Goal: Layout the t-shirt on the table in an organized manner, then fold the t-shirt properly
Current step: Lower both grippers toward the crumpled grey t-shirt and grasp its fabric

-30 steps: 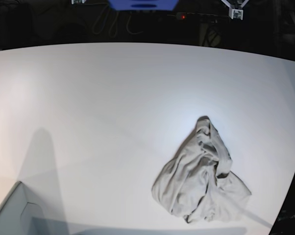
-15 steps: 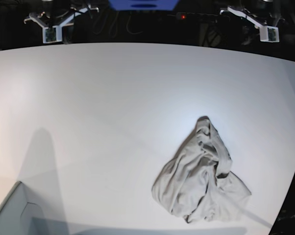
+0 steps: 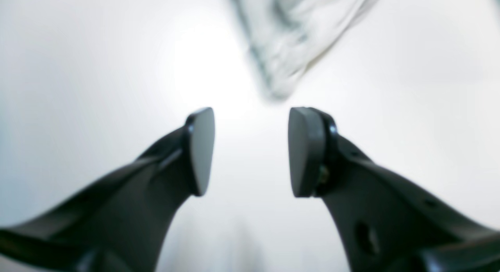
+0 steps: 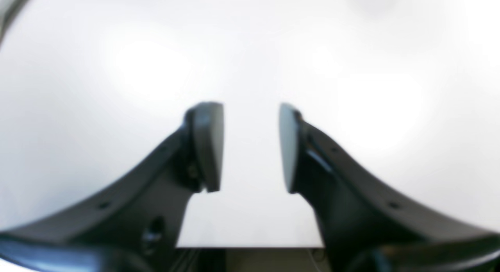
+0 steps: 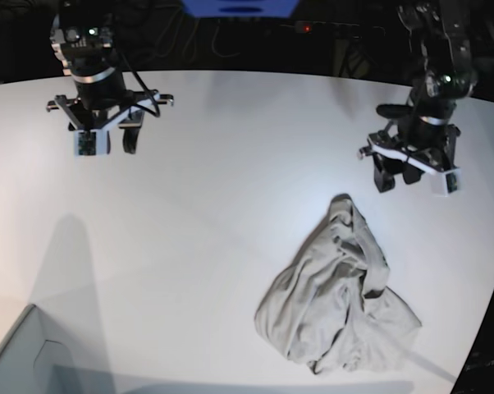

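You have wide bare tabletop (image 5: 230, 164) between both claws; nothing blocks a sweep across the middle or far side. The only obstacle on it is the crumpled t-shirt (image 5: 341, 295), heaped near the front right, just ahead of the left claw (image 5: 399, 174). A pale box corner (image 5: 21, 353) intrudes at the front left.
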Controlling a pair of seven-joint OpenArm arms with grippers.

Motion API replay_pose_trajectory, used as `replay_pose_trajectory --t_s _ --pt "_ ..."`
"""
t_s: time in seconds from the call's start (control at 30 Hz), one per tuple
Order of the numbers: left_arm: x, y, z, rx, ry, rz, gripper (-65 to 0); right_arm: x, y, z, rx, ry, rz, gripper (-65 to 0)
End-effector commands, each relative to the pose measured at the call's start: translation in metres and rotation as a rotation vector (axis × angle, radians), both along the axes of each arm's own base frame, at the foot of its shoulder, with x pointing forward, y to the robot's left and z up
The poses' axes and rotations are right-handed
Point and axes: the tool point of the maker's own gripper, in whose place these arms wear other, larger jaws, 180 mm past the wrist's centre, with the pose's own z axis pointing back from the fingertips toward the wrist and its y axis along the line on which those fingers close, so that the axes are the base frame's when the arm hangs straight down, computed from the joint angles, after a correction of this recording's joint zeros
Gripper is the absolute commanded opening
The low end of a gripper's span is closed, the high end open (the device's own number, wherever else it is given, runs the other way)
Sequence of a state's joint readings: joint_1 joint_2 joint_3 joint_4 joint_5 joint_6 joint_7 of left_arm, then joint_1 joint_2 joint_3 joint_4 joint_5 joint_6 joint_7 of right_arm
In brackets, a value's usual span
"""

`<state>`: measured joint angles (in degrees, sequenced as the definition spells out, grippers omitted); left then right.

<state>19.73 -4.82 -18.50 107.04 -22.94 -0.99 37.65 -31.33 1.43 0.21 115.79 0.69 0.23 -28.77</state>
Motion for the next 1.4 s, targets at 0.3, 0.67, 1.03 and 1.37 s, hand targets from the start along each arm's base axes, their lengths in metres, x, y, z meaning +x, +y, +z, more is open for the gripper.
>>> replay_pose_trajectory --t_s 0.3,0.67,1.03,1.37 --pt "0.084 0.009 -0.042 -0.100 0.073 0.068 -32.7 -0.005 -0.009 0.000 -0.036 0.021 0.021 -36.6" --pt "0.122 -0.037 -0.090 -0.093 0.140 -0.032 -32.9 -0.013 -0.009 -0.006 -0.034 0.063 0.019 -36.6" --pt "0.124 -0.055 -0.093 -0.076 0.106 -0.070 -65.0 -0.013 -0.009 -0.007 -0.035 0.069 0.017 -36.6" --pt "0.107 -0.143 0.039 -0.112 -0.224 -0.251 -64.8 0.002 -0.057 0.008 -0.114 0.018 -0.079 -36.6"
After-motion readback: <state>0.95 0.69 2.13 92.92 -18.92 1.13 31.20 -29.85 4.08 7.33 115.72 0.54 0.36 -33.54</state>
